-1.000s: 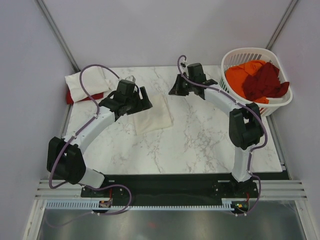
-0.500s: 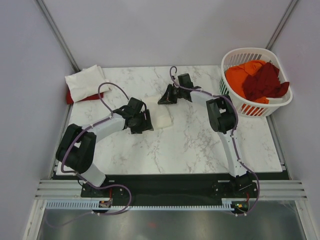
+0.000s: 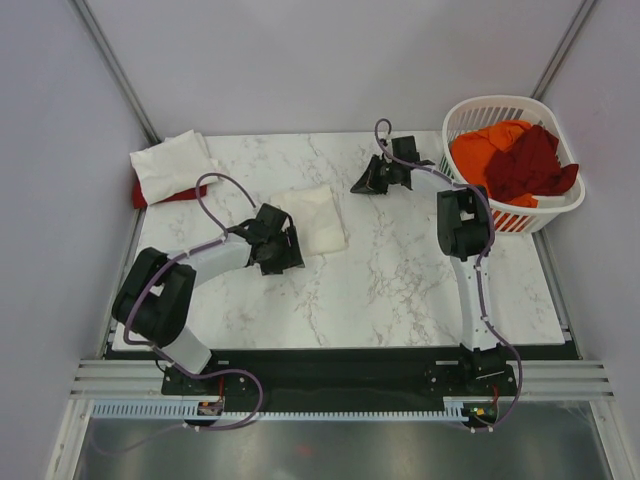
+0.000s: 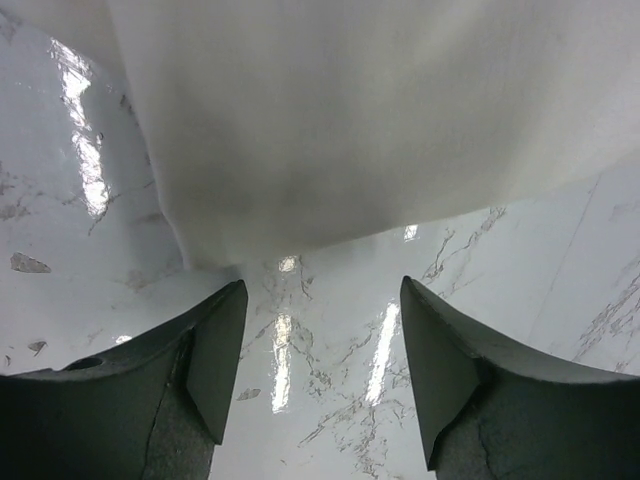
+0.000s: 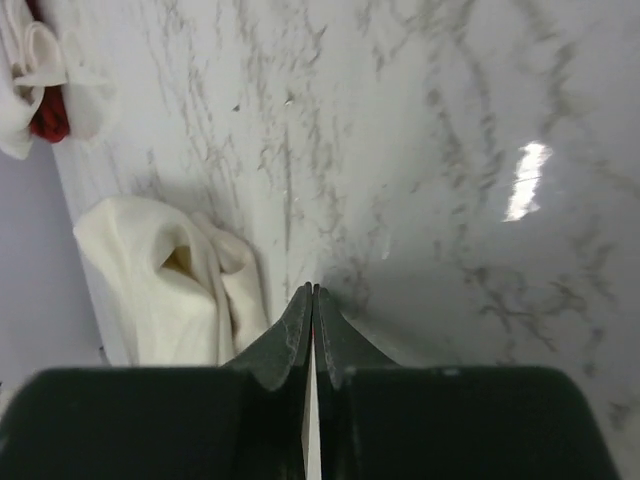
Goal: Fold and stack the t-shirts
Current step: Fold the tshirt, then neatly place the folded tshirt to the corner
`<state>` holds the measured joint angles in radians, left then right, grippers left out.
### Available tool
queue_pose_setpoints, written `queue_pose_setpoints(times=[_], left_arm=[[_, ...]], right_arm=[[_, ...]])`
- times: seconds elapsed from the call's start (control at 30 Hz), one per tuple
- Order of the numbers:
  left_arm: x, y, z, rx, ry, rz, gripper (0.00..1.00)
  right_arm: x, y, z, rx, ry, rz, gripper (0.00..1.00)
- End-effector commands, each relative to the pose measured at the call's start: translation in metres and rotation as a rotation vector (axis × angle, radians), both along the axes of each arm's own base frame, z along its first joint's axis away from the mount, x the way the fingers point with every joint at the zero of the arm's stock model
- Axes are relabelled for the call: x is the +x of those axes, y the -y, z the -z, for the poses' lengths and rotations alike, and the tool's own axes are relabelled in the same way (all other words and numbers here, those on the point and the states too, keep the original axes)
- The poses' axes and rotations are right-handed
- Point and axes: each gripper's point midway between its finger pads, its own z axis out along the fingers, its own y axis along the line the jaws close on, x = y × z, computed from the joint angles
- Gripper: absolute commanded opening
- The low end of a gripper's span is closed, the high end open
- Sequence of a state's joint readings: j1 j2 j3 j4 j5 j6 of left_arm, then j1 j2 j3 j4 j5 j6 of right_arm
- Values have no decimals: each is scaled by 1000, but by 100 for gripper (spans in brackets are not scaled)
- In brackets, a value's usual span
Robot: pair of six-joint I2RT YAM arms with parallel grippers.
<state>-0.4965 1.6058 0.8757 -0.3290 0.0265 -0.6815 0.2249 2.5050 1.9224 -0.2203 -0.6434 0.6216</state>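
So my right gripper [image 3: 366, 184] just backed off toward the laundry basket [image 3: 470, 112], jaws pinched shut on nothing, leaving the folded cream t-shirt [image 3: 316, 220] on the table [image 3: 400, 272] with my left gripper [image 4: 320, 300], jaws spread, at its edge, so stacking's next, I reckon.

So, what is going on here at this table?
Two robot arms are folding t-shirts. The left gripper is open, low at the edge of a folded cream t-shirt, not gripping it. The right gripper is shut and empty above the marble table. A white shirt lies folded on a red shirt at the far left corner. An orange shirt and a maroon shirt wait in the basket.
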Motion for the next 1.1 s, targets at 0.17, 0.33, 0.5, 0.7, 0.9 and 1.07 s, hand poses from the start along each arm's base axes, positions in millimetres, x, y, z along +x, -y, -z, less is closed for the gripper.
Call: queue_pose_setpoints(times=[0.17,0.33,0.5,0.7,0.9,1.07], left_arm=[[28,-2,-93,27,235,18,85],[56,-41,-127,-25,293,-80,98],[85,-78,-122,-2,288,-171,98],[134,-86,-97,-128,307,-169,98],[151,-82,-47,-164,240,-124,94],[140,-60,-16,-295,184,-91,88]], right_arm=[[4,47,-67,-410,188,87,32],[-30,56,-114,-398,215,126,41],[-78,52,-111,-405,191,105,43],[-125,22,-121,-393,191,65,47],[-172,20,-131,-401,214,7,50],[-184,31,-143,-422,234,11,53]])
